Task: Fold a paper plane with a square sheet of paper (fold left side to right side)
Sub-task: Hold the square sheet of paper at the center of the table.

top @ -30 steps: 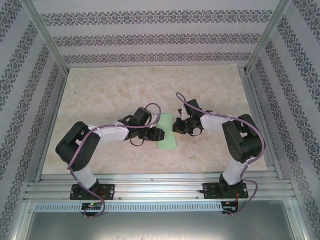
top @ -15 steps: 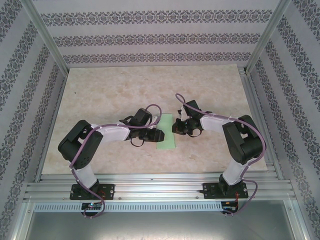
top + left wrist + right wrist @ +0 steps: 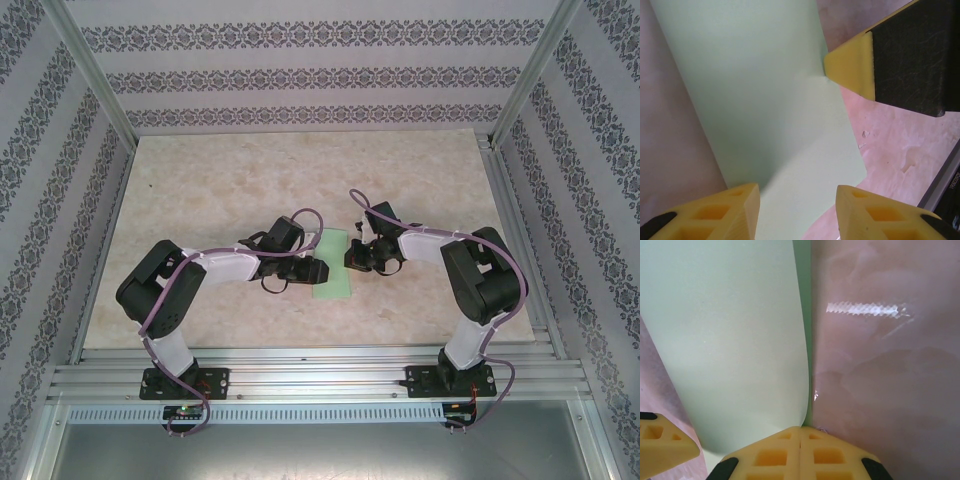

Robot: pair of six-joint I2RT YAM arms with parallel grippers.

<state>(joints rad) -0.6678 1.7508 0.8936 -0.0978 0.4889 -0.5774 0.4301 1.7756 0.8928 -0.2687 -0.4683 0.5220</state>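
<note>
Left wrist view shows us the paper (image 3: 765, 100) halved, left fingers (image 3: 735, 210) half apart over it. Right fingers (image 3: 770, 455) sit closed at its edge; we judge the plane folds remain.

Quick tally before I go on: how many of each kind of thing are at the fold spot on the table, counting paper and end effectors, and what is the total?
green paper sheet: 1
end effectors: 2 (left end effector, right end effector)
Total: 3
</note>
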